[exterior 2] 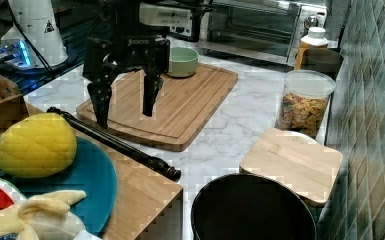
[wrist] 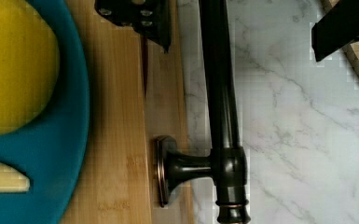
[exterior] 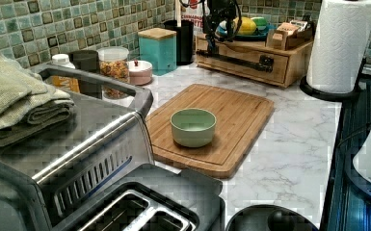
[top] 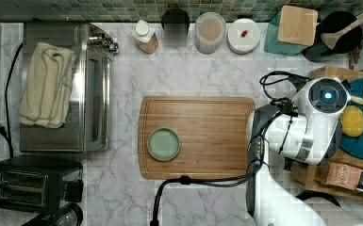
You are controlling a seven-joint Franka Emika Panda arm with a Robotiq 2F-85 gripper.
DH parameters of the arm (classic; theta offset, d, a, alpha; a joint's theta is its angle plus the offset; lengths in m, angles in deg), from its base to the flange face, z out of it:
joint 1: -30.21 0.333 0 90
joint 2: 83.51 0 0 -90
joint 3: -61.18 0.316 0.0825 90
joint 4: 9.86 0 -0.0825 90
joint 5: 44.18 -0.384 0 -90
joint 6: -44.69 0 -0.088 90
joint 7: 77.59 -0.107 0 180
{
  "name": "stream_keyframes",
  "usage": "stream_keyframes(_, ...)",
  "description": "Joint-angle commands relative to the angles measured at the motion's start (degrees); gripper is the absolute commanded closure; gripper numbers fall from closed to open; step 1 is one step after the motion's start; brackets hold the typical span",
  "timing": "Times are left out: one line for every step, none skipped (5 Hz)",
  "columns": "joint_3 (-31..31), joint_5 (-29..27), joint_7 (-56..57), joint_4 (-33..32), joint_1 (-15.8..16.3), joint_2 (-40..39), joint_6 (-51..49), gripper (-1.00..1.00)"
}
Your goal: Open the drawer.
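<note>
Bamboo is what you are pulling on: the drawer sits shut in the wooden cabinet at the counter's edge, at the top view's right, with its black bar handle running across the front. Your gripper hangs above that bar with the fingers spread wide, one over the cabinet top and one over the marble, not yet touching.

You risk landing the inner finger on the cabinet's top lip instead of slipping behind the bar, because the gap between bar and drawer front looks narrow. If you close too near the bar's end post, the pull could twist the drawer or drag the whole cabinet along.

The teal plate with the yellow fruit lies just beside the inner finger; brush it and it may shift. In front, open marble gives you room, but the cutting board with its green bowl lies in the drawer's path further out.
</note>
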Motion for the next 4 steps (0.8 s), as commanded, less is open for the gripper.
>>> stream_keyframes(-1.3, -0.4, 1.8, -5.9, -2.8, 1.6, 6.8, -1.0)
stream_keyframes(0.0, -1.8, 1.1, -6.7, -3.7, 1.2, 8.2, -1.0)
stream_keyframes(0.1, -2.0, -0.1, -7.8, -3.4, 1.3, 9.4, -1.0)
stream_keyframes(0.9, -3.7, 0.5, -8.8, -3.5, 1.1, 10.8, -1.0)
